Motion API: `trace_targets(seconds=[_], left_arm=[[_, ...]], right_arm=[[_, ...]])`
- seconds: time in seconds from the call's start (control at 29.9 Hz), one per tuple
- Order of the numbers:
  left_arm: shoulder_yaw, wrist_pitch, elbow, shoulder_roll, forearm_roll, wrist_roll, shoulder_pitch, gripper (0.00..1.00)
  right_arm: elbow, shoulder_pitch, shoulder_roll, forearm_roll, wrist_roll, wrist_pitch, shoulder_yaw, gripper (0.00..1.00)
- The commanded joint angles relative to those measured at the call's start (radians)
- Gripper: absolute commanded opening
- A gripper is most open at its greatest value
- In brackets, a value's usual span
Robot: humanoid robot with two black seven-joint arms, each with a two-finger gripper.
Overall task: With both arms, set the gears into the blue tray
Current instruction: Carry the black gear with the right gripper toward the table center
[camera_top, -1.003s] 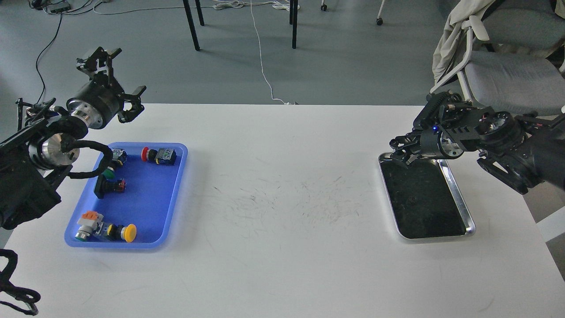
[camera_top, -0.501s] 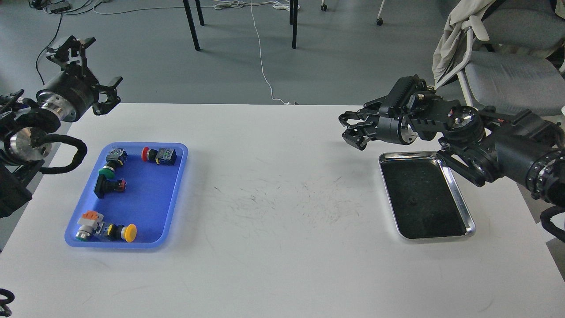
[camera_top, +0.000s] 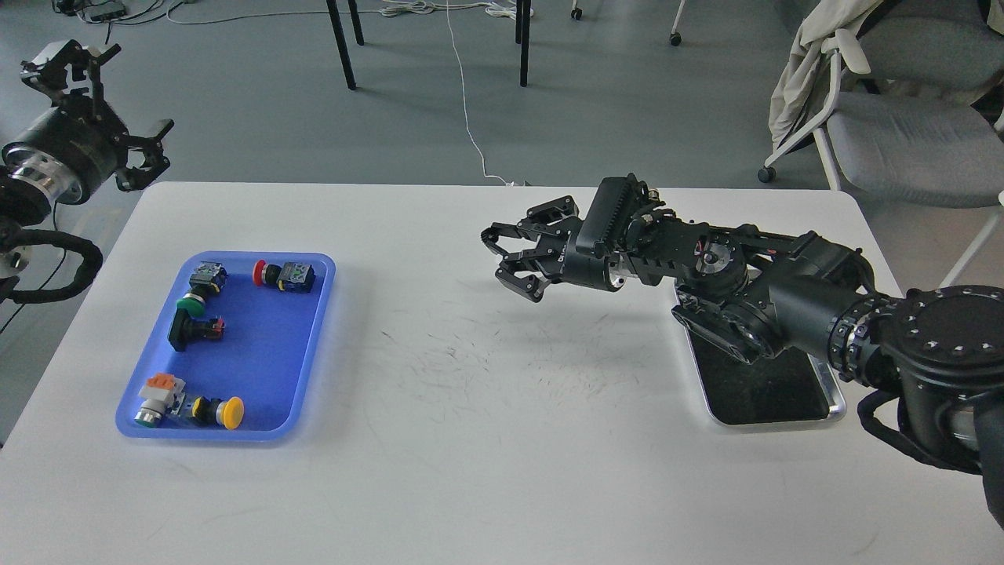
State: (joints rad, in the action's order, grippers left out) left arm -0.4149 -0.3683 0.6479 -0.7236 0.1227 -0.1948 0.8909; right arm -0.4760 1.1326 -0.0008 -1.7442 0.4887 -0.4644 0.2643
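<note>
The blue tray [camera_top: 263, 357] lies on the left of the white table and holds several colourful push-button switches. No gears show in this view. My left gripper [camera_top: 135, 92] hangs open and empty off the table's far left corner, well behind the tray. My right arm reaches left across the table, and its gripper [camera_top: 502, 260] hovers above the table's middle, about halfway between the two trays. Its fingers [camera_top: 518, 232] curl toward each other, and nothing sits between them.
A steel tray [camera_top: 831, 400] with a dark inside lies at the right, its far part covered by my right arm. Chair legs, table legs and cables stand on the floor beyond the table. A grey office chair [camera_top: 902, 125] is at the back right.
My right gripper has swung left from over the steel tray to above the table's middle. My left gripper has drawn back up and left, away from the blue tray.
</note>
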Motion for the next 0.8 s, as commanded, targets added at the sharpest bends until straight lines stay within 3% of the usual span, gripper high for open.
trace_targets(seconds=[0.0,0.27,0.77], left_arm=[[0.001,0.002,0.022,-0.017,0.002,0.000,0.000,0.99],[0.002,0.003,0.052,-0.052,0.002,0.000,0.000,0.99],[0.004,0.003,0.113,-0.131,0.002,0.000,-0.006,0.99]], right_arm=[[-0.009,-0.011,0.001,-0.003,0.000,-0.024,0.007,0.01],[-0.088,-0.039,0.001,-0.008,0.000,-0.024,0.053,0.01],[-0.104,-0.076,0.001,-0.018,0.000,-0.024,0.138,0.01]])
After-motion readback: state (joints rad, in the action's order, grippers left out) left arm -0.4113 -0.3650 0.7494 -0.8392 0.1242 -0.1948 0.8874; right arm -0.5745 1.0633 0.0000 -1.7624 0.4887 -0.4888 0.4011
